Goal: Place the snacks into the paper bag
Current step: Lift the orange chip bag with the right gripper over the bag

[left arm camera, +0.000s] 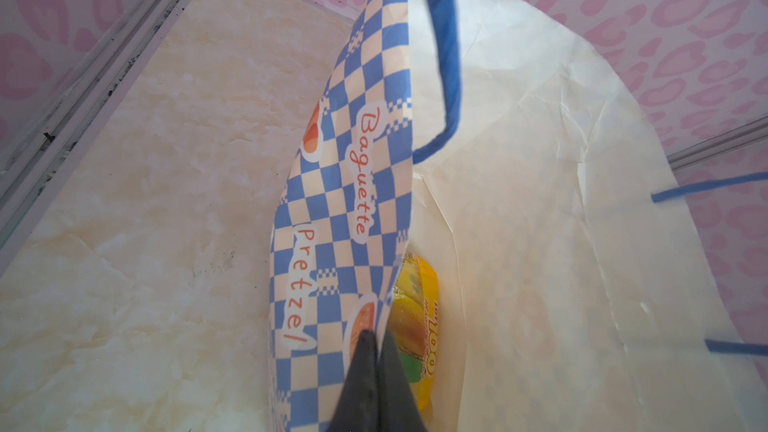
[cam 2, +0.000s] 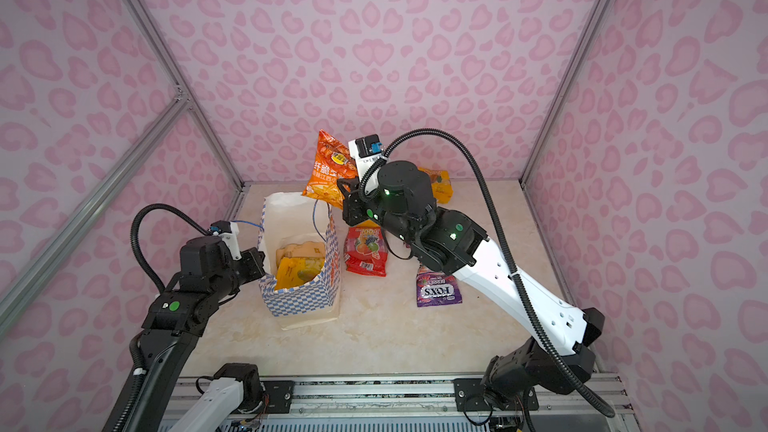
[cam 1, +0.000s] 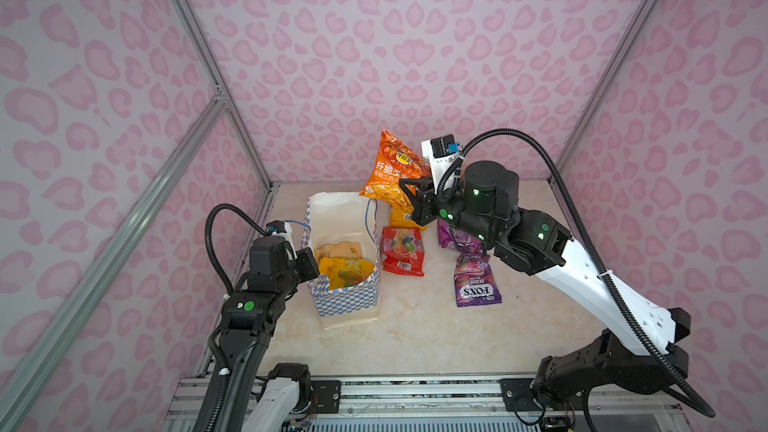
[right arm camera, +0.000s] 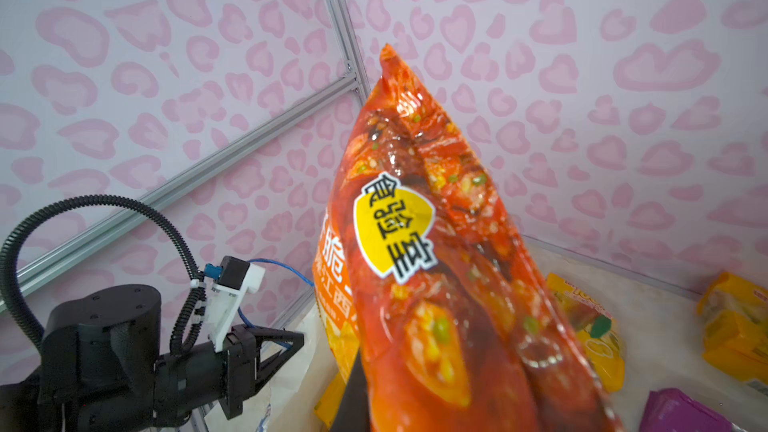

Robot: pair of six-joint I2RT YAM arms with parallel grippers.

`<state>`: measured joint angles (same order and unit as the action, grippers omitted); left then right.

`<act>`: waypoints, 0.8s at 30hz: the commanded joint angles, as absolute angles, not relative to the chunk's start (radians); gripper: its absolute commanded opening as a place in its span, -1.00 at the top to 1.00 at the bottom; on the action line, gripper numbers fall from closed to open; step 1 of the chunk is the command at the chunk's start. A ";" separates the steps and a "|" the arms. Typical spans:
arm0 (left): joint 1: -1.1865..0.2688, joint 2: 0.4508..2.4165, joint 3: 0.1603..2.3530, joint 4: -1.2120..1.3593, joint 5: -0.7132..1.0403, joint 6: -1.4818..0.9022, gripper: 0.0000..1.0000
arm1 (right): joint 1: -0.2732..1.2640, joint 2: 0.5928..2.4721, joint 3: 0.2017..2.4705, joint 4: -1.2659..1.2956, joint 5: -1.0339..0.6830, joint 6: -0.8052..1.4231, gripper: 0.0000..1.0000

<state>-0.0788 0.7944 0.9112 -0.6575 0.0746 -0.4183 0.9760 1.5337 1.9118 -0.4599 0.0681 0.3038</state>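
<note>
While the right pincer pinched the orange chips bag, long axis upright, it hung just beyond the paper bag's far rim.

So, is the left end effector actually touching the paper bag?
Touching. The left wrist view shows the left end effector shut on the checkered wall of the paper bag, one finger outside it and one inside.

Pink heart walls, marble tbl.
</note>
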 commanded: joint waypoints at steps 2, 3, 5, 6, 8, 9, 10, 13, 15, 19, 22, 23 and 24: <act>-0.078 0.793 0.907 -0.647 0.084 -0.411 0.93 | 1.013 1.660 2.051 -0.479 0.021 0.273 0.87; -0.079 0.792 0.906 -0.648 0.083 -0.411 0.92 | 1.023 1.689 2.082 -0.481 0.014 0.274 0.88; -0.079 0.793 0.907 -0.649 0.083 -0.411 0.92 | 1.035 1.743 2.127 -0.489 0.001 0.279 0.88; -0.080 0.793 0.907 -0.649 0.081 -0.410 0.92 | 1.039 1.767 2.144 -0.493 -0.004 0.287 0.89; -0.079 0.792 0.907 -0.649 0.081 -0.410 0.93 | 1.043 1.807 2.165 -0.495 -0.017 0.304 0.90; -0.079 0.790 0.908 -0.649 0.081 -0.411 0.92 | 1.044 1.826 2.170 -0.494 -0.026 0.313 0.90; -0.079 0.789 0.908 -0.649 0.081 -0.410 0.92 | 1.045 1.843 2.174 -0.494 -0.034 0.322 0.90; -0.079 0.787 0.908 -0.649 0.078 -0.410 0.92 | 1.045 1.886 2.180 -0.498 -0.044 0.344 0.92; -0.079 0.785 0.908 -0.649 0.078 -0.410 0.93 | 1.045 1.911 2.178 -0.507 -0.043 0.354 0.94; -0.079 0.780 0.908 -0.649 0.076 -0.411 0.92 | 1.045 1.948 2.168 -0.526 -0.029 0.369 0.95; -0.078 0.777 0.908 -0.648 0.075 -0.411 0.92 | 1.045 1.969 2.156 -0.542 -0.020 0.375 0.97; -0.078 0.778 0.908 -0.649 0.075 -0.411 0.93 | 1.046 1.974 2.153 -0.548 -0.014 0.378 0.97; -0.079 0.776 0.907 -0.649 0.074 -0.411 0.92 | 1.045 1.979 2.147 -0.554 -0.007 0.383 0.97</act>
<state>-0.0784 0.7803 0.9112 -0.6575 0.0723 -0.4179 1.0435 1.9629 2.1590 -0.5304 -0.0265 0.3660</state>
